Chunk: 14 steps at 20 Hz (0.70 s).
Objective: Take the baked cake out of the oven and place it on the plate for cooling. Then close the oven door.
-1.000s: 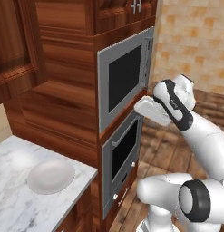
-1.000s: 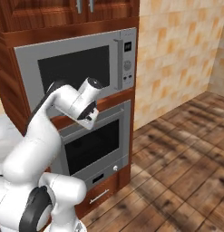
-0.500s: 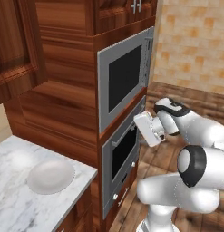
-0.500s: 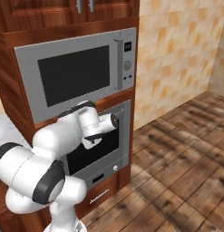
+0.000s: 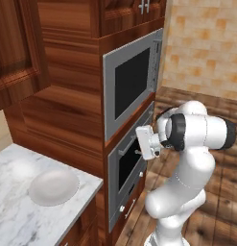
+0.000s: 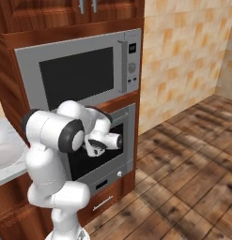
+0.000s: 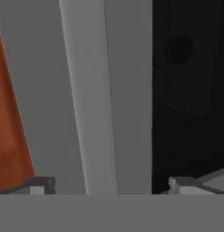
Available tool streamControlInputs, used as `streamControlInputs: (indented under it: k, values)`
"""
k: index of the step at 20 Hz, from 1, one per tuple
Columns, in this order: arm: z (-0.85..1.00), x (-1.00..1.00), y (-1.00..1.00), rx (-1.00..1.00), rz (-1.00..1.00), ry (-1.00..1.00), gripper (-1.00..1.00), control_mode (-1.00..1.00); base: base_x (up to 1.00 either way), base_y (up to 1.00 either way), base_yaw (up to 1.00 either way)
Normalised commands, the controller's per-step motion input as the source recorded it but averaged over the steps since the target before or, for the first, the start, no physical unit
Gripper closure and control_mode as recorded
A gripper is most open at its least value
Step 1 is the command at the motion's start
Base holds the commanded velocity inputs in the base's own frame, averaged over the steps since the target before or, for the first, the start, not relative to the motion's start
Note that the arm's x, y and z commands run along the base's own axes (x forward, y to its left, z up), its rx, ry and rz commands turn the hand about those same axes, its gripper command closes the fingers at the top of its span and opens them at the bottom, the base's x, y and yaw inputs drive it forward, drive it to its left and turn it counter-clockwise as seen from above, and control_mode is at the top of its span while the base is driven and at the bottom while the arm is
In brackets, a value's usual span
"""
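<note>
The oven (image 5: 124, 168) sits under the microwave with its oven door (image 5: 131, 166) shut, so the baked cake is hidden behind it. My gripper (image 5: 139, 143) is right at the door's upper edge by the bar handle (image 5: 125, 148). In the hand view the pale handle (image 7: 88, 113) runs between my fingertips (image 7: 43, 185), and the gripper (image 7: 111, 186) is open and not touching it. The door's dark window (image 7: 190, 90) lies beside the handle. The white plate (image 5: 53, 186) rests on the marble counter to the left.
A larger grey microwave (image 5: 132, 86) is built in above the oven, within wooden cabinets (image 5: 67, 101). The marble counter (image 5: 19, 221) ends close to the oven's left side. Wooden floor (image 6: 183, 178) stretches to the right toward a tiled wall (image 6: 183, 61).
The arm has swung down from the microwave's height to the oven door, bringing the hand to the handle. The jaws have stayed wide apart.
</note>
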Motion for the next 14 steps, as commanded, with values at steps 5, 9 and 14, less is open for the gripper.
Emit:
streamControlInputs:
  k: [5,9,14]
  values:
    - [-0.43,0.69,0.16,0.01,-0.15,0.00,-1.00,-1.00,0.00,0.00,0.00]
    - [-0.25,0.59,0.09,0.00,-0.19,0.00,-1.00,-1.00,0.00,0.00,0.00]
    - [-0.11,0.61,0.26,0.00,-0.25,0.00,1.00,-1.00,0.00,0.00,0.00]
